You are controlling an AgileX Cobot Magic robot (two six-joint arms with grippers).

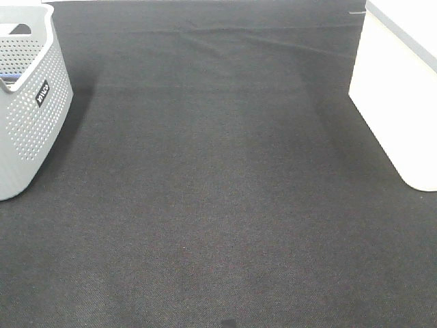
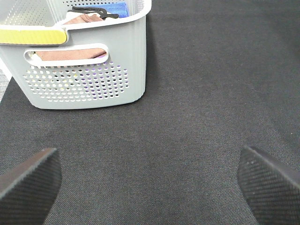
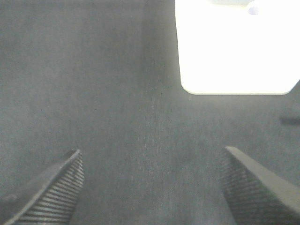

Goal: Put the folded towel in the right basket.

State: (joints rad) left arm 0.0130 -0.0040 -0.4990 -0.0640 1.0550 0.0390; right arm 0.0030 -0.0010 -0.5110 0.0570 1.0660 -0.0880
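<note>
Your left gripper (image 2: 149, 180) and right gripper (image 3: 152, 185) both hang wide open and empty; the folded towel (image 2: 70, 54) appears to lie ahead of the left one, inside the grey basket (image 2: 84, 86), so you should reach with that arm.

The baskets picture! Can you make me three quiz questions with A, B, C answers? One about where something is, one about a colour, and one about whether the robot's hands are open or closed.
1. Where is the grey basket in the high camera's picture?
A. on the left side
B. in the middle
C. at the right edge

2. What colour is the container on the right?
A. red
B. white
C. green

3. How is the left gripper now?
A. shut on a towel
B. open and empty
C. shut on the basket's handle

Answers:
1. A, it stands at the left edge of the dark mat.
2. B, it looks plain white.
3. B, its fingers are far apart with only mat between them.
</note>
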